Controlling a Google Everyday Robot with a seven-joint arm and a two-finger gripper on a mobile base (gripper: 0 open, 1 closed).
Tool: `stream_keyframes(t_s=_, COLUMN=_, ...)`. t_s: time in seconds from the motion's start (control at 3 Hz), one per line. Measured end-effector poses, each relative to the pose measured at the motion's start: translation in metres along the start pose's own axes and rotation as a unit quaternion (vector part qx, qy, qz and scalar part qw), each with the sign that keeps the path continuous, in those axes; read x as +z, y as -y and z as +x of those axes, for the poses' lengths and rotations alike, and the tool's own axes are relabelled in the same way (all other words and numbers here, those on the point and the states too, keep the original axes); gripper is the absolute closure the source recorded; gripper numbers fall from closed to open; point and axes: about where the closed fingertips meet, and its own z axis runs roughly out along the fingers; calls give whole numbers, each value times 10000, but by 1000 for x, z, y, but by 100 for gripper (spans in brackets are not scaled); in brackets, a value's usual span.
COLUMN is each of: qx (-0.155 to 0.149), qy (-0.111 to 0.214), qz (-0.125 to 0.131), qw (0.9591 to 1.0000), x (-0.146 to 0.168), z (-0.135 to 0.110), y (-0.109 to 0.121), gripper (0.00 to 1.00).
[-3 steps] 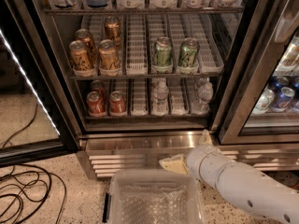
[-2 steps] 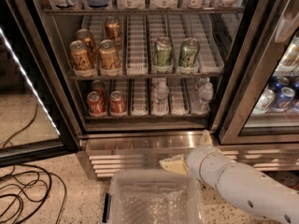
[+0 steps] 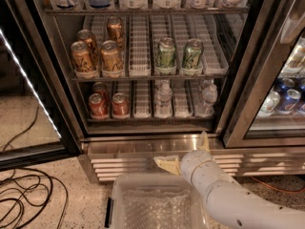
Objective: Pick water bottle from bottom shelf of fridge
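Very little has changed for you in the last 1 second. The arm has only crept a touch to the left. The gripper sits low in front of the louvred grille of the fridge, just above the far edge of the clear plastic bin. It is wide open, and nothing shows in it.

The door stands open. On the bottom shelf, 2 bottles stand upright at the front. The left water bottle is near the middle and the right water bottle is near the right wall. Both are well apart from the red cans on the left.

I judge the reach has barely begun. You need to lift the gripper above the shelf's front rail, then go forward. The left bottle looks the nearer target.
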Motion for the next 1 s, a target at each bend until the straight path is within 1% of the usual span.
stream_keyframes(t_s=0.33, qx=20, qy=429, qz=165, qw=9989, x=13, z=-5, y=-19, gripper=0)
stream_keyframes(t_s=0.67, qx=53, qy=847, qz=425, qw=9955, x=23, z=-12, y=-24, gripper=0)
stream_keyframes(t_s=1.0, qx=149, qy=1322, qz=862, qw=9874, x=38, z=-23, y=-18, gripper=0)
